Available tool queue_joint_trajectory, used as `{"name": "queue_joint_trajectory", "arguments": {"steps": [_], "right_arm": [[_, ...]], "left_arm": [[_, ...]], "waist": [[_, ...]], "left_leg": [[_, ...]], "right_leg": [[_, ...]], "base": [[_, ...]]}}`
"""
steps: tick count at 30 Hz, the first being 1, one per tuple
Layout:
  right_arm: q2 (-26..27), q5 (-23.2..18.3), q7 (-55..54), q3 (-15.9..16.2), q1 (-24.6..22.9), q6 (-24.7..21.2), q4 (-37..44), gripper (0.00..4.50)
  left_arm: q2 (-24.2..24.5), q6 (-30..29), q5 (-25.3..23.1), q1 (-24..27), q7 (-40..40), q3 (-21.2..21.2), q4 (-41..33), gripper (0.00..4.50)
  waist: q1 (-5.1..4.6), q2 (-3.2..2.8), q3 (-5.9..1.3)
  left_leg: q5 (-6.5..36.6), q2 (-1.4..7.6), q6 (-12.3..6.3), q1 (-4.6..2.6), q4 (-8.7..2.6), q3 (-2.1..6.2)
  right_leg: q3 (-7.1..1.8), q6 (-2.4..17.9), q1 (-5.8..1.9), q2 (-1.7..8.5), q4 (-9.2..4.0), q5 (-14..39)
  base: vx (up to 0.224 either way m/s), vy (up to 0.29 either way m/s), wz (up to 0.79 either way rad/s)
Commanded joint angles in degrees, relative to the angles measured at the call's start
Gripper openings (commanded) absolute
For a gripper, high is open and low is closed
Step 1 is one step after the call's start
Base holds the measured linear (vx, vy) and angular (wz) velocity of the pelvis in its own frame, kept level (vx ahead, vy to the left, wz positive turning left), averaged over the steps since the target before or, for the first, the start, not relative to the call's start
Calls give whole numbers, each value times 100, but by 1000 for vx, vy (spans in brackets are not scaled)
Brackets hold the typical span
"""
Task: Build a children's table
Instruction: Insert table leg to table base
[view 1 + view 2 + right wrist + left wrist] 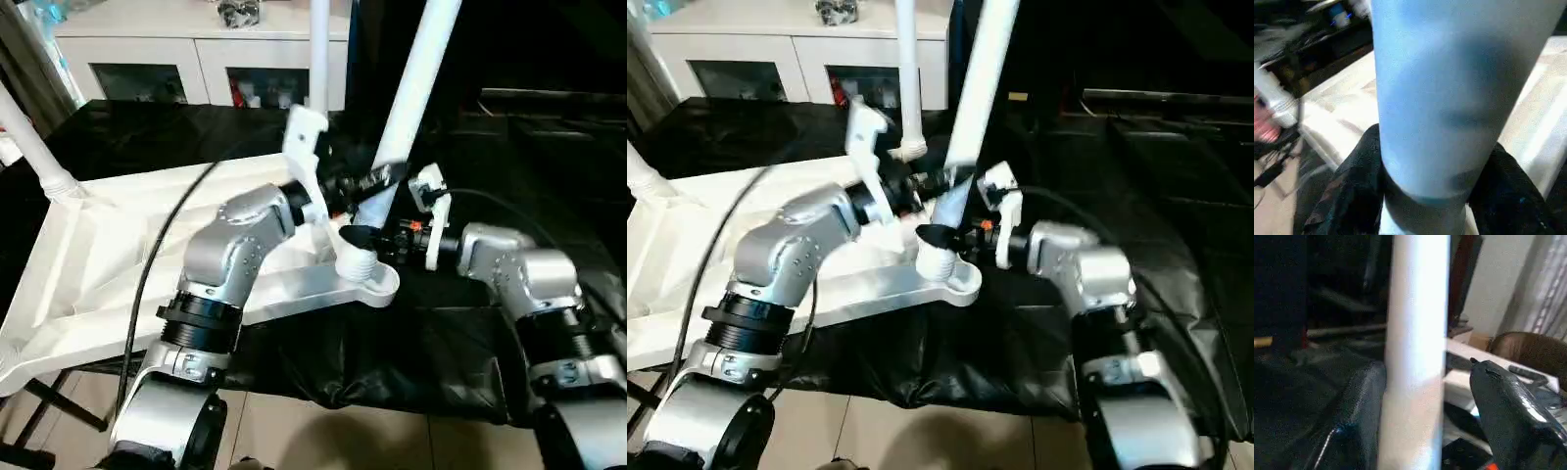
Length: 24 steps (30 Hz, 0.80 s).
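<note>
On the black-draped desk (460,343) the white tabletop (118,255) lies upside down, one leg (416,93) leaning up from its near corner socket (367,279). Right gripper (377,238) has its jaws clamped around that leg just above the socket. Left gripper (367,181) is at the leg slightly higher, jaws parted with one finger (1508,401) standing clear.

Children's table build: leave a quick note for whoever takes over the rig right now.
Right gripper: shut on the leaning leg near its lower end.
Left gripper: fingers either side of that leg, one clearly off it; grip uncertain.
Tabletop: upside down on the black-draped table.
Done: two legs stand in sockets, one at the far left corner, one at the back.
Left: the held leg sits tilted at the near corner socket; straighten and seat it. Fourth leg: can't tell.
</note>
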State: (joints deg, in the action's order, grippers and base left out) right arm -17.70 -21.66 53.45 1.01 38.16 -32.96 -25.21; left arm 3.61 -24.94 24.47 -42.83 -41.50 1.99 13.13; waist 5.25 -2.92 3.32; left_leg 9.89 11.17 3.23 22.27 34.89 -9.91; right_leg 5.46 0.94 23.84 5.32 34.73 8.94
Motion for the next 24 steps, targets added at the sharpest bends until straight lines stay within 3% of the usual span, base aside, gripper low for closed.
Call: {"name": "queue_joint_trajectory", "arguments": {"steps": [1, 4, 6, 10, 14, 18, 24], "right_arm": [[-2, 1, -149, -169, -1, 172, 19, 188], [-19, 49, -302, -234, -78, 280, 54, 188], [-144, 194, -344, -184, -188, 387, 75, 188], [-293, 257, -342, -204, -264, 464, 118, 188], [-368, 257, -311, -188, -272, 466, 194, 188], [-397, 295, -277, -142, -270, 500, 215, 188], [-428, 376, -252, -48, -305, 548, 248, 188]], "left_arm": [[116, 33, 11, 111, -180, 9, -158, 307], [393, 84, -72, 350, -562, 219, -199, 307], [888, 288, -423, 685, -1154, 749, -233, 307], [1395, 580, -954, 1006, -1681, 1351, -22, 307], [1490, 792, -1278, 1020, -1705, 1577, 388, 307], [1489, 912, -1397, 912, -1681, 1658, 789, 258], [1448, 963, -1709, 808, -1618, 1795, 1349, 223]], "waist": [[16, 97, -492], [-5, 88, -479], [-17, 72, -473], [-34, 40, -473], [-36, 46, -457], [-37, 55, -476], [-41, 47, -471]], "left_leg": [[755, 140, -350, -65, -336, 26], [835, 130, -334, -70, -343, 14], [876, 138, -314, -70, -360, 20], [1037, 146, -174, -103, -378, 24], [1208, 138, -120, -107, -392, 24], [1107, 130, -140, -100, -378, 24], [1083, 122, -183, -93, -371, 22]], "right_leg": [[-230, 1155, -385, 280, -386, 1267], [-233, 1085, -377, 268, -404, 1401], [-232, 1025, -367, 256, -411, 1482], [-247, 973, -355, 264, -408, 1559], [-257, 973, -356, 266, -431, 1656], [-259, 1002, -368, 272, -411, 1525], [-252, 1041, -367, 265, -417, 1489]], "base": [[0, 0, 0], [0, 0, 0], [0, 0, 0], [0, 0, 0], [0, 0, 0], [0, 0, 0], [0, 0, 0]]}}
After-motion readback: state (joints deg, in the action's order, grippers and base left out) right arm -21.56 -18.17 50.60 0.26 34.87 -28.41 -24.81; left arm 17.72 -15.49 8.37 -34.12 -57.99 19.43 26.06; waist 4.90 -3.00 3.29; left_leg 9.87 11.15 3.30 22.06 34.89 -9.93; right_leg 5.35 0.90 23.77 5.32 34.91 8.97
